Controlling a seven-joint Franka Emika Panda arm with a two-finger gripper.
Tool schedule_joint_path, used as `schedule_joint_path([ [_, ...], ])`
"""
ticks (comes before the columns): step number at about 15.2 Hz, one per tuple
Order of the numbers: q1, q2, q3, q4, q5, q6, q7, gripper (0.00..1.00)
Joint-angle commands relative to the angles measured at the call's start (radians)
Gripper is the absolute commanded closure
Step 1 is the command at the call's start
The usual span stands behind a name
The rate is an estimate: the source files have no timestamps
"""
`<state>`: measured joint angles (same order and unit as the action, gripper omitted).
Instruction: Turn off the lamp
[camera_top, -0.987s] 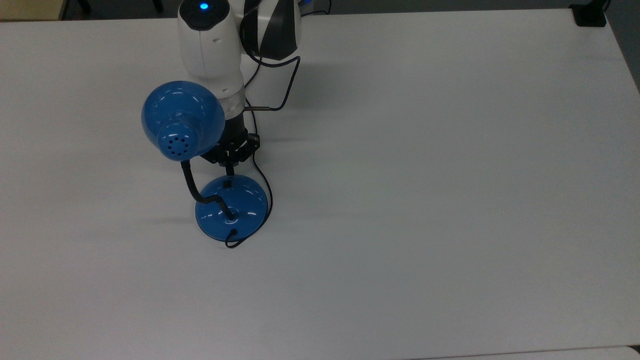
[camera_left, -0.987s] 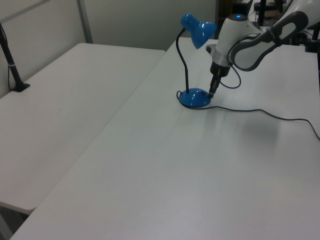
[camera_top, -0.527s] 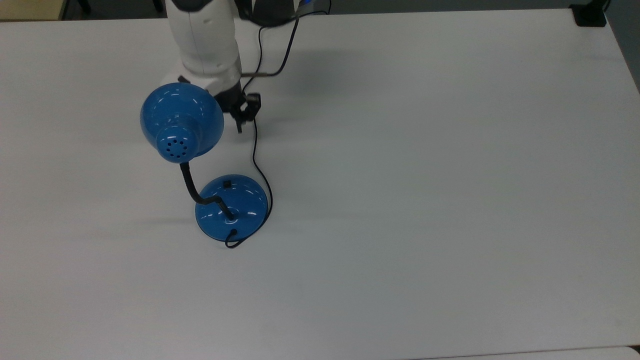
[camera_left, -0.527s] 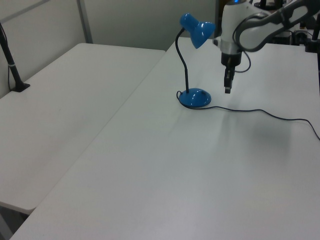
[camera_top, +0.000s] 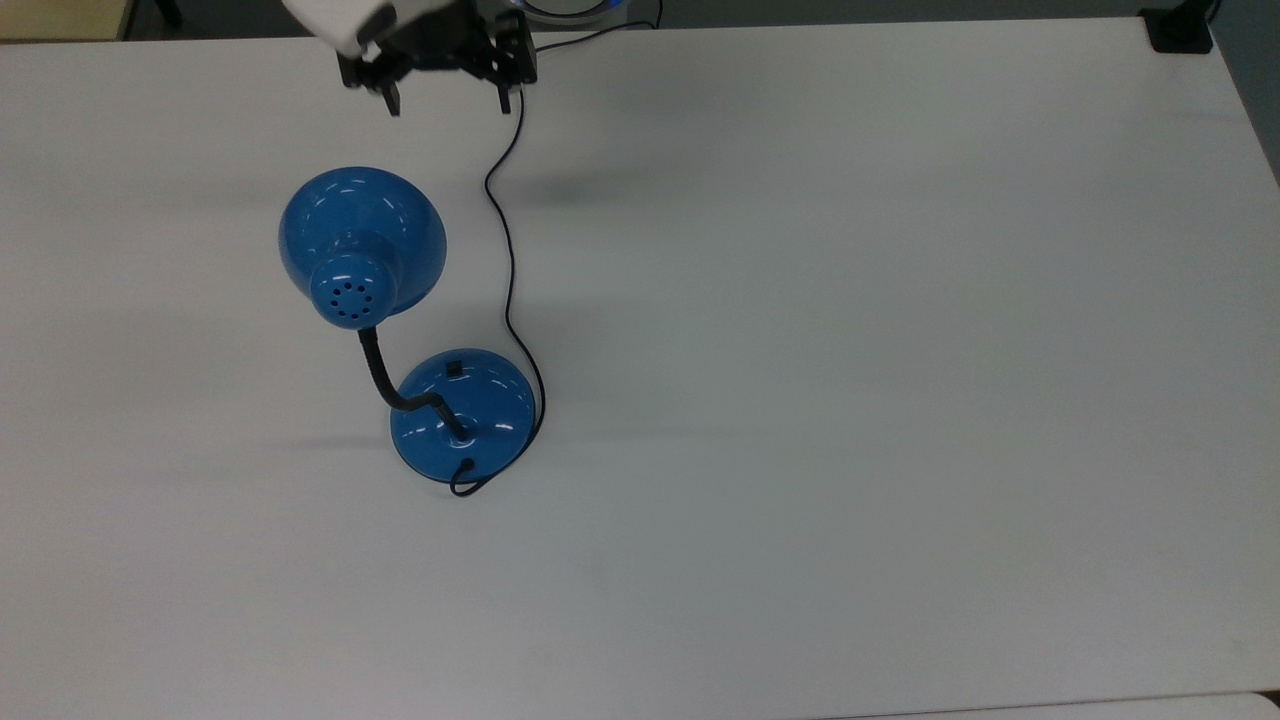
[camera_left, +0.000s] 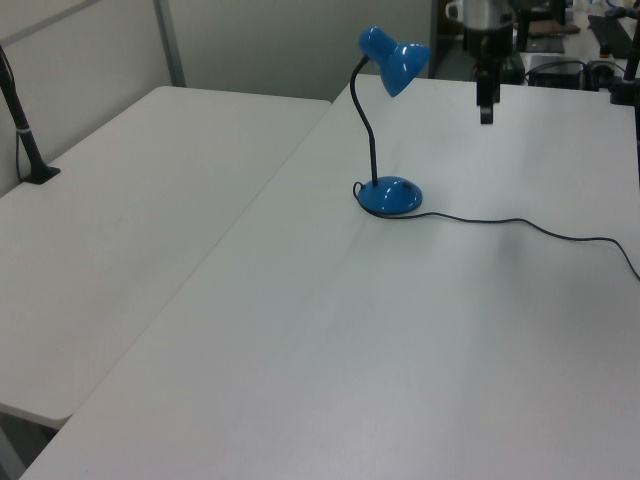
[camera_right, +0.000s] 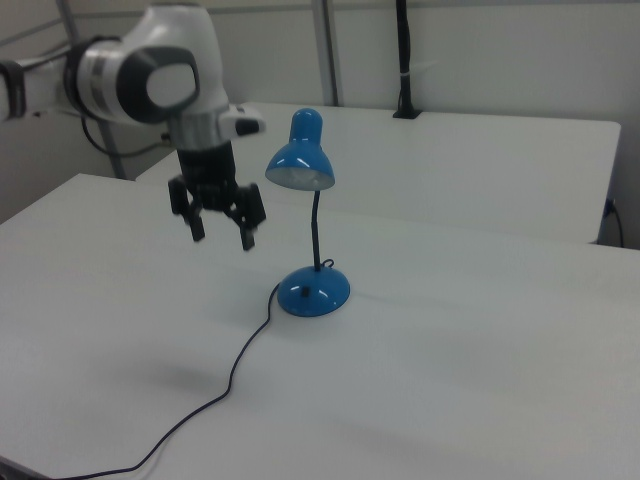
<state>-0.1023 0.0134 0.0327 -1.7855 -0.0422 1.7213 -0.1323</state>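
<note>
Near edge of desk (camera_right: 480, 400) bare, cord (camera_right: 225, 385) trailing off toward me in right view. Mid-desk, lamp (camera_top: 462, 410) stands upright, base flat, switch (camera_top: 455, 369) on base's far side in top view, shade (camera_right: 300, 165) dim, no glow that I can make out. Farther off, hand (camera_right: 222, 225) has pulled up and away from base since a second ago, now hanging high above desk, fingers spread apart, holding nothing. I judge switch press done, arm retreating; task looks complete or close.

2 white tables (camera_left: 150, 200) — side by side
</note>
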Motion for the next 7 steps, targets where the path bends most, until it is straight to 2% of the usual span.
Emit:
schedule_joint_path([
  [1,-0.007,-0.006,0.003,0.089,0.061,-0.019,0.077,0.00],
  [3,-0.010,0.006,0.001,0.126,0.061,0.016,0.079,0.00],
  [7,-0.008,0.008,-0.001,0.126,0.058,0.041,0.077,0.00],
])
